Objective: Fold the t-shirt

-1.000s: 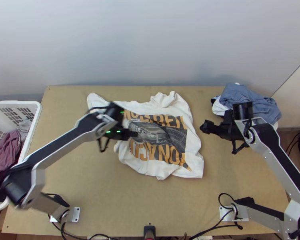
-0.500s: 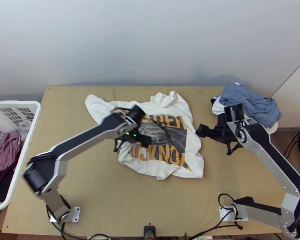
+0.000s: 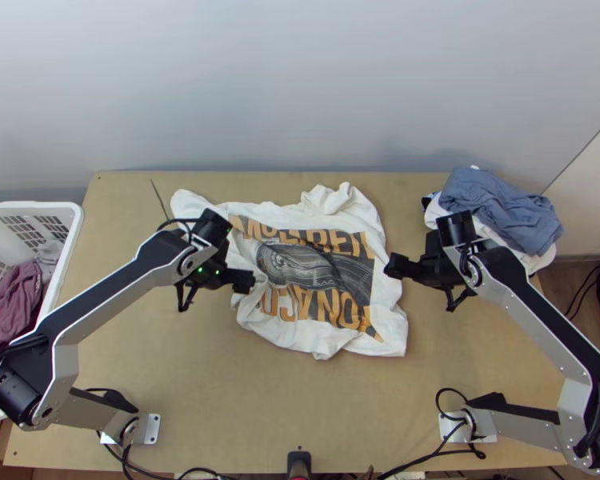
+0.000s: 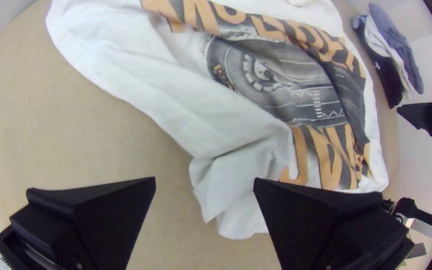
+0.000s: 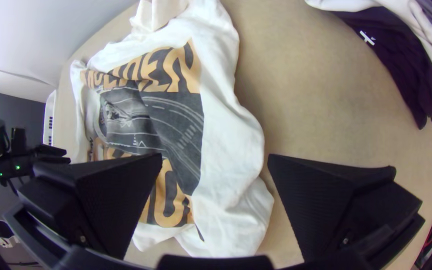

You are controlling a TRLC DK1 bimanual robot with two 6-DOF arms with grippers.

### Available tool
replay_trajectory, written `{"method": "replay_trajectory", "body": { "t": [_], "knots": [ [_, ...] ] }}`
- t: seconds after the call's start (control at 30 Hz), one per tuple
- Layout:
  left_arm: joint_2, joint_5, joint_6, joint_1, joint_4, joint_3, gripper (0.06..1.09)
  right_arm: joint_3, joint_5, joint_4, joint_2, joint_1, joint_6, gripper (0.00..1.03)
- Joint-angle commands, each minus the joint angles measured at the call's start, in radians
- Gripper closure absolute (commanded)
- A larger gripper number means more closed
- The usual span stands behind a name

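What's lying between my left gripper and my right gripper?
The t-shirt, spread but rumpled on the table with its print facing up. The top view shows the left gripper at one side of the print and the right gripper at the other.

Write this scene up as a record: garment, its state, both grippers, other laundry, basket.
garment: white t-shirt with a dark-and-orange print
state: spread on the table, rumpled, edges uneven, not folded
left gripper: open, holding nothing, at the shirt's left edge in the top view
right gripper: open, holding nothing, by the shirt's right edge
other laundry: pile with blue, white and dark cloth, far right
basket: white, left of the table, mauve cloth inside
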Motion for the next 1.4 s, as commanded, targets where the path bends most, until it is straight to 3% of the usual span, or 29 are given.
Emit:
{"method": "replay_trajectory", "body": {
  "t": [0.0,0.13,0.23,0.43,0.53,0.7,0.97,1.23,1.37],
  "knots": [
    [-0.026,0.005,0.002,0.006,0.012,-0.096,0.16,-0.014,0.0,0.001,-0.013,0.002,0.0,0.05],
    [-0.012,0.005,0.001,0.006,0.072,-0.125,0.2,-0.016,0.0,0.001,-0.02,0.001,0.001,0.05],
    [-0.006,0.005,-0.007,0.001,0.131,-0.139,0.31,-0.006,0.0,-0.009,-0.029,-0.002,0.0,0.05],
    [-0.01,0.005,-0.021,-0.031,0.18,-0.142,0.86,-0.005,0.0,-0.017,-0.068,-0.03,-0.005,0.05],
    [-0.012,0.005,-0.018,-0.042,0.181,-0.153,1.04,-0.005,0.0,-0.023,-0.074,-0.034,-0.005,0.05],
    [-0.09,0.005,-0.016,-0.031,0.144,-0.167,1.04,0.004,0.0,-0.032,-0.08,-0.034,-0.005,0.05],
    [-0.385,0.019,0.063,0.069,-0.115,-0.124,1.04,0.02,0.0,-0.048,-0.089,-0.01,-0.008,0.05],
    [-0.563,0.048,0.441,0.302,-0.538,-0.091,1.04,0.021,-0.003,-0.052,-0.097,0.022,-0.008,0.05],
    [-0.691,0.044,0.672,0.434,-0.617,-0.122,1.04,0.018,-0.006,-0.06,-0.106,0.027,-0.008,0.05]
  ]
}}
